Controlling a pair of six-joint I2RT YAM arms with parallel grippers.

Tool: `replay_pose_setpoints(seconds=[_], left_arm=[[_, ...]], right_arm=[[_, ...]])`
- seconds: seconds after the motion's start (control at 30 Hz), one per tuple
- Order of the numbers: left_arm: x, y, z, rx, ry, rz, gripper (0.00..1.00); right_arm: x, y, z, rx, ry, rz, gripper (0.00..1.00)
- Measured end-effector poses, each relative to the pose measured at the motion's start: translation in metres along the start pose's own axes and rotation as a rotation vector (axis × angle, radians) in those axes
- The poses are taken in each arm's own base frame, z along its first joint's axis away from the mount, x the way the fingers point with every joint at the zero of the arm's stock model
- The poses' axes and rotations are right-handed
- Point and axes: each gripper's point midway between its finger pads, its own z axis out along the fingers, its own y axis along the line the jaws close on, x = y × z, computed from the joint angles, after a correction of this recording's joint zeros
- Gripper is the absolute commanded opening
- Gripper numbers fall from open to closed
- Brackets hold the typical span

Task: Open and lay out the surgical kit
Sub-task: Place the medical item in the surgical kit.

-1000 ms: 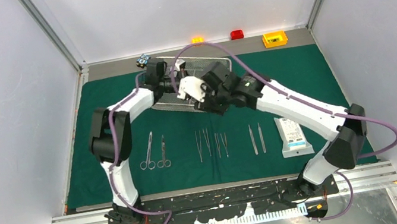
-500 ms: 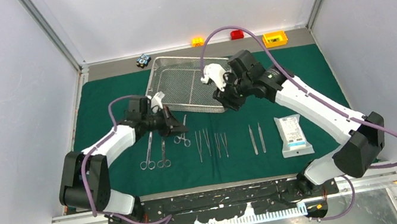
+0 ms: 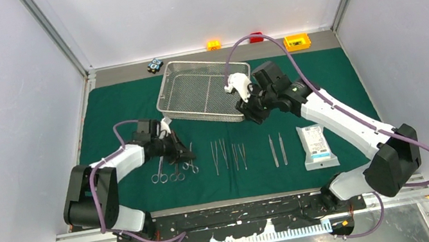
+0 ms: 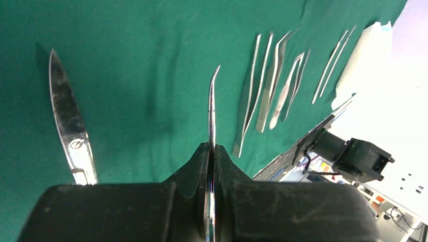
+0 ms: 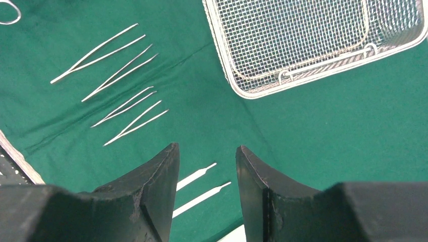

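The dark green drape covers the table, with the wire-mesh tray at its back middle. Laid in a row near the front are scissors, forceps, tweezers and the white pouch. My left gripper is low over the cloth right of the scissors, shut on a slim curved forceps that juts out past its tips. The right gripper hovers open by the tray's front right corner; nothing sits between its fingers, only cloth and two scalpel handles below.
A yellow box, a red block and an orange block stand along the back edge, with a small blue-black object at the back left. Grey walls close in both sides.
The left arm swung from the tray down to the front left, carrying the curved forceps beside the scissors. The right arm drew back right to the edge of the tray, which now shows almost whole.
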Motion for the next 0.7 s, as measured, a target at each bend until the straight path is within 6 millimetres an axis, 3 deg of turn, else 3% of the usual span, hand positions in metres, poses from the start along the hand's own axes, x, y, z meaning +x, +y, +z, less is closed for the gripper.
replay_pose_setpoints(seconds=[0.33,0.7], left_arm=[[0.027,0.024,0.006,-0.025,0.023,-0.099,0.00],[0.000,-0.001,0.004,0.080,-0.086,-0.047,0.00]], right_arm=[[0.021,-0.004,0.007,0.012,0.024,0.052,0.50],[0.013,-0.013,-0.006,0.040,-0.035,0.066,0.50]])
